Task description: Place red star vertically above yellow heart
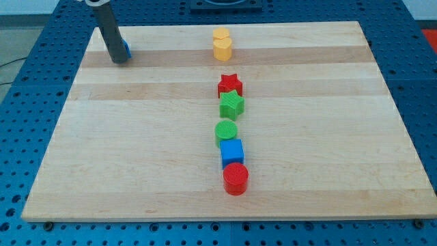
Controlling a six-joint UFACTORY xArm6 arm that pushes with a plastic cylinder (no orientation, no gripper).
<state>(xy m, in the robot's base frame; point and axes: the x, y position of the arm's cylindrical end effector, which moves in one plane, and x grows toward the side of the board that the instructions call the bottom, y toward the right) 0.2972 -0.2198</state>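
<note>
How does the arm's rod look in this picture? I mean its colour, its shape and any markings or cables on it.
Only the rod shows: a straight, dark grey cylinder, smooth and unmarked, with a pale ring at the view's top edge. No cables are visible. My tip is blunt and round, the same dark grey. A small blue block peeks out just behind it.

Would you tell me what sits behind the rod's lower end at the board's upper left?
A sliver of a blue block shows at the right edge of my tip. The rod covers the rest, so its shape cannot be made out.
</note>
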